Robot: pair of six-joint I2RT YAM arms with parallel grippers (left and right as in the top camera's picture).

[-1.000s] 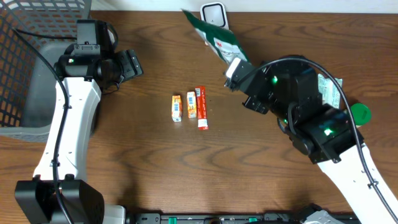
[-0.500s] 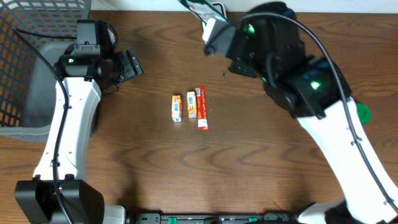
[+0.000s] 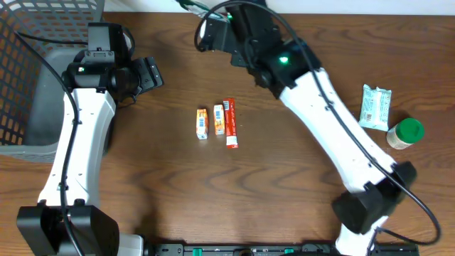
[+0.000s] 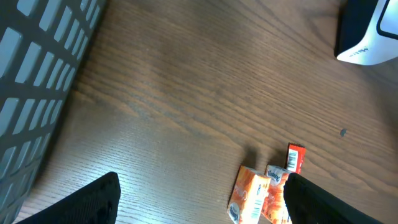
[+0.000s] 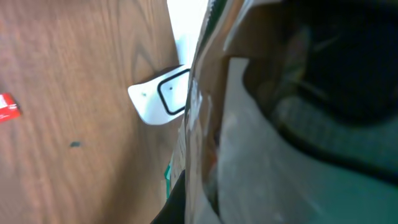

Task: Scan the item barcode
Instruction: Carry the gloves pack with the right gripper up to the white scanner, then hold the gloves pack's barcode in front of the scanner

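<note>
Dark wood tabletop (image 3: 170, 185), wire basket (image 3: 28, 78) at its left edge, pale wall strip along the far side.

Progress: the right gripper (image 3: 202, 25) is stretched to the far edge, fingers pressed together on a green pouch (image 3: 189, 6), which is off the tabletop. In the right wrist view the pouch hangs just beside the white barcode scanner (image 5: 163, 96), whose dark-outlined window shows. Judgement: pick-up done, presentation to the scanner under way, read not confirmed. Three small packets lie untouched mid-table: orange packet (image 3: 202, 122), second orange packet (image 3: 219, 120), red stick packet (image 3: 229, 122). A pale green packet (image 3: 375, 107) and a green-lidded jar (image 3: 405, 133) sit at right. The left gripper (image 3: 150, 75) hovers by the basket, fingers spread, holding nothing.

Not resolved: overhead, the right arm covers the scanner and the frame cuts off all but a sliver of pouch. The right wrist view is blurred at close range; no barcode is legible, and I cannot tell which face is turned to the window. The left wrist view catches only a corner of the scanner.
</note>
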